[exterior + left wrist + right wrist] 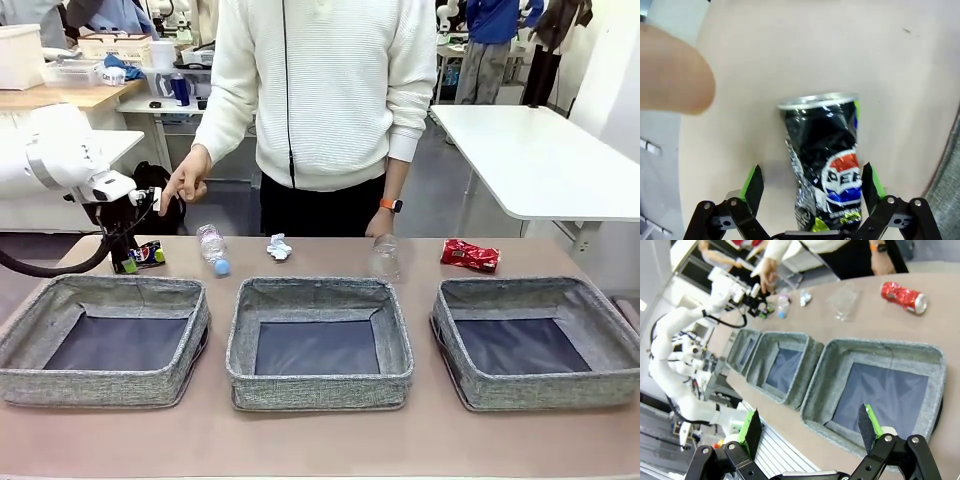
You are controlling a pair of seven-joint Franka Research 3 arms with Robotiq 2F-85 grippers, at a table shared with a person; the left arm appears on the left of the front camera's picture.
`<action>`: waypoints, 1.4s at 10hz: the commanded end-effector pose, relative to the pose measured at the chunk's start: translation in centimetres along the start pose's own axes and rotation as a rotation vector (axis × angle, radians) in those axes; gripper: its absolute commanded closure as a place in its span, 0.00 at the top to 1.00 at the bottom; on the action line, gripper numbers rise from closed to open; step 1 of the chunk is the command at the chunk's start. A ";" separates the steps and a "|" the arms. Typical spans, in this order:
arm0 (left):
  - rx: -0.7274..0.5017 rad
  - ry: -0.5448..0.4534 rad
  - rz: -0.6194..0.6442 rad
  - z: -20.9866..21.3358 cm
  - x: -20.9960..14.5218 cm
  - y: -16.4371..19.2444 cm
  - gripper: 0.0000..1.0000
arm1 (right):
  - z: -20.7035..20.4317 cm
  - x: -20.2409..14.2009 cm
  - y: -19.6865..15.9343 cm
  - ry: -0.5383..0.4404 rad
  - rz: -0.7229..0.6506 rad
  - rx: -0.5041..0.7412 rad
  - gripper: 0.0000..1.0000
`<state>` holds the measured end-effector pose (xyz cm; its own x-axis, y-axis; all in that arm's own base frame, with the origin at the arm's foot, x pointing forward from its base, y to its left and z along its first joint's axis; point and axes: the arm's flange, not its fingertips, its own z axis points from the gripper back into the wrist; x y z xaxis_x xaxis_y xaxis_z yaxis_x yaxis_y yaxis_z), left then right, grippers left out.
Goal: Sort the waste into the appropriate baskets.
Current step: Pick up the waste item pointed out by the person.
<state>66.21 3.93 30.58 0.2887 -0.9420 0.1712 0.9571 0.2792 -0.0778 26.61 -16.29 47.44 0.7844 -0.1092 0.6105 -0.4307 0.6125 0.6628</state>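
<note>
My left gripper (pixel 126 258) stands open at the table's far left, its green-padded fingers (pixel 752 186) on either side of a crushed dark can (pixel 825 160) without squeezing it. Along the far side lie the dark can (pixel 148 254), a clear bottle with a blue cap (pixel 212 248), a white paper wad (pixel 279 247), a clear cup (pixel 385 258) and a crushed red can (pixel 470 256). Three grey baskets sit in front: left (pixel 100 385), middle (pixel 320 388), right (pixel 540 388). My right gripper (pixel 810 432) hangs open and empty out of the front view.
A person in a white sweater stands at the far side, one hand (pixel 185 180) pointing down near the dark can; a fingertip (pixel 670 75) shows close in the left wrist view. The left basket's wall (pixel 945 195) lies just beside the can.
</note>
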 end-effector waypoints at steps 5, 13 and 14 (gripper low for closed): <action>-0.048 0.002 0.001 0.7 0.2 1.3 0.41 | 0.0 0.4 0.0 -0.018 0.024 0.016 1.00; -0.050 -0.005 0.003 1.4 0.1 1.0 0.00 | 0.0 0.4 0.0 -0.018 0.024 0.016 1.00; -0.050 -0.003 0.005 1.5 -0.1 0.9 0.00 | 0.0 0.4 0.0 -0.018 0.024 0.016 1.00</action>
<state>67.09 4.28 31.98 0.2881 -0.9407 0.1794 0.9554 0.2695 -0.1209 26.58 -16.31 47.44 0.7840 -0.1091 0.6111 -0.4312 0.6124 0.6626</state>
